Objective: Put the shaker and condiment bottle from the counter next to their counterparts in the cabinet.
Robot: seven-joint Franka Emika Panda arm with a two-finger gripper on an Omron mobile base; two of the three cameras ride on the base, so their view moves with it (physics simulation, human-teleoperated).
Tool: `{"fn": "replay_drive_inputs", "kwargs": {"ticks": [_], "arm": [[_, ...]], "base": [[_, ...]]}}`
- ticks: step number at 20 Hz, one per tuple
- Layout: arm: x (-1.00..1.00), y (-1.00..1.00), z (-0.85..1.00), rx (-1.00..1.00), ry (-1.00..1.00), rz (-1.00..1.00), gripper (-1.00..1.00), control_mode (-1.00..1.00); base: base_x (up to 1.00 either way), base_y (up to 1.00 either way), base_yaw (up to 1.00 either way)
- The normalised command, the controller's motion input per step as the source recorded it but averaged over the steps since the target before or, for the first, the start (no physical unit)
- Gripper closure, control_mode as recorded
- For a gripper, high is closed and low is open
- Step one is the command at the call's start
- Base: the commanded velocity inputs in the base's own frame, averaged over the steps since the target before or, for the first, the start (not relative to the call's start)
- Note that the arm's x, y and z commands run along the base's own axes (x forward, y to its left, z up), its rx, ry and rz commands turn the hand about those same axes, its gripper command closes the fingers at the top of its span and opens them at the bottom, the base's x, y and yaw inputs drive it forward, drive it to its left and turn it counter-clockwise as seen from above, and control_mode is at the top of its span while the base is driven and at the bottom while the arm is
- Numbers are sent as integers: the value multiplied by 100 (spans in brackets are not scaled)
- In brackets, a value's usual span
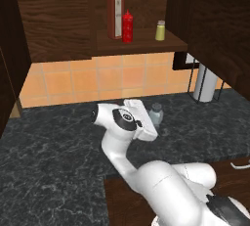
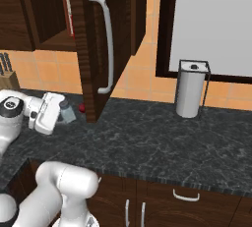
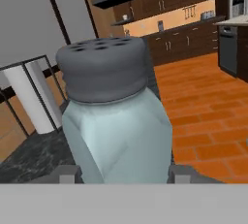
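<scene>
Shaker, pale grey-blue with a perforated cap, sits squarely between the 2 finger tips of the gripper in the hand view, 1 tip low on each side of its body. The tips lie right at its glass sides, but whether they press on it or stand a hair apart cannot be told. The jaws are spread about as wide as the shaker itself.

From the left base view the shaker peeks out just past the white hand, standing upright on the counter, below the open cabinet. In the right base view it shows at the far end of the gripper, close to the lower edge of the open cabinet door, with a small dark-red round thing just beyond it on the worktop.

Up on the cabinet shelf the condiment bottle stands touching or just beside the tall red bottle with white label and green cap. The small yellowish shaker stands apart from them, toward the right end of the same shelf.

A paper towel roll in a wire holder stands on the counter well to the right, against the tiled wall.
</scene>
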Motion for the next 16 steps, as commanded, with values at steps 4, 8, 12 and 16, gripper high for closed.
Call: {"fn": "replay_drive_inputs", "kwargs": {"ticks": [4,8,12,16], "arm": [[-49,4,89,-4,0,9,100,-100],[-66,0,74,-1,0,12,100,-100],[-82,0,73,0,0,14,100,-100],[-69,2,62,0,0,15,100,-100]], "base": [[0,0,0],[0,0,0],[0,0,0],[0,0,0]]}}
